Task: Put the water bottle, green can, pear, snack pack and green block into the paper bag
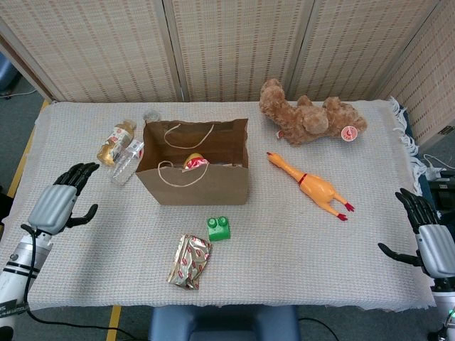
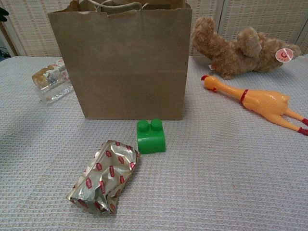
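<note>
Half the water bottle [image 2: 54,85] behind the paper bag [image 2: 130,67]

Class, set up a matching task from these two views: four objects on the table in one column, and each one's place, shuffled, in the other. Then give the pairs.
Objects:
1. green block
2. snack pack
3. rubber chicken
4. water bottle

Places:
A. left of the paper bag
B. just in front of the bag
C. right of the bag, below the teddy bear
D. nearest the front table edge

Pairs: 1-B, 2-D, 3-C, 4-A
</note>
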`<state>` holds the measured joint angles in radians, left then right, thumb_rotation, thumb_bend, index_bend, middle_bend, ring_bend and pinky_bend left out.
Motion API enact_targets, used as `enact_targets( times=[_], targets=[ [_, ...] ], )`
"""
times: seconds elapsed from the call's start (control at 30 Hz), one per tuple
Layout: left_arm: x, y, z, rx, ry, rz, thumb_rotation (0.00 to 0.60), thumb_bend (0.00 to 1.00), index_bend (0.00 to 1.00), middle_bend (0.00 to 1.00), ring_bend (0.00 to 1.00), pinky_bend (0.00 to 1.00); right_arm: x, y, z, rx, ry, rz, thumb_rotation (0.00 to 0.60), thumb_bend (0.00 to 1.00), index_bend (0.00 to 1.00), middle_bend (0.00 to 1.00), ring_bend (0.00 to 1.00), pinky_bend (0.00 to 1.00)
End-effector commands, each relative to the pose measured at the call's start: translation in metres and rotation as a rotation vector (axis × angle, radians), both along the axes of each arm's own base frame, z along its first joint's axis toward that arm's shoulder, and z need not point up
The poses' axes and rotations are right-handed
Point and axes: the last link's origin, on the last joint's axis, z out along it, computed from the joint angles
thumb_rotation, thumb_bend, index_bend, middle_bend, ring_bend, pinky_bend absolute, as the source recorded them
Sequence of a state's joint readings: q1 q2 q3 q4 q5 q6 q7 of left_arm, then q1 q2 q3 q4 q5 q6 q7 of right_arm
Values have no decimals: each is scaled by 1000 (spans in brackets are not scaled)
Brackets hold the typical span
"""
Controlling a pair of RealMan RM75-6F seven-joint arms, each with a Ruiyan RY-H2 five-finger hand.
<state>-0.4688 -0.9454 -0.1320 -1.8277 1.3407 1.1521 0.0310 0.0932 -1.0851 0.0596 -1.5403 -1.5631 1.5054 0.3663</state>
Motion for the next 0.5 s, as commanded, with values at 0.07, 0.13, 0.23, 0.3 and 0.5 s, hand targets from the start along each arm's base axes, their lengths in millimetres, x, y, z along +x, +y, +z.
enact_targets(
  times=[0.07, 0.13, 0.23, 0.3, 0.5],
  targets=[
    [-42, -37, -23, -97, 272, -296, 600, 393, 33, 32, 0, 149, 1, -1, 0, 3, -2, 2, 600, 57, 0, 0, 0, 0],
    [-51, -44, -30, -120, 342, -428, 600, 394, 15, 19, 0, 146, 1, -1, -1, 4, -2, 3, 600, 57, 0, 0, 0, 0],
    [-59, -53, -39, -137, 426, -600, 600, 393, 2, 4, 0, 132, 1, -1, -1, 3, -3, 3, 600, 57, 0, 0, 0, 0],
    [-58, -60, -47, -143, 453, -716, 600, 392, 0, 0, 0, 122, 1, -1, -1, 4, -3, 2, 600, 57, 0, 0, 0, 0],
    [-47, -73, -75, -203, 515, -998, 600, 392, 0, 0, 0, 92, 1, -1, -1, 4, -4, 5, 600, 57, 0, 0, 0, 0]
  ],
)
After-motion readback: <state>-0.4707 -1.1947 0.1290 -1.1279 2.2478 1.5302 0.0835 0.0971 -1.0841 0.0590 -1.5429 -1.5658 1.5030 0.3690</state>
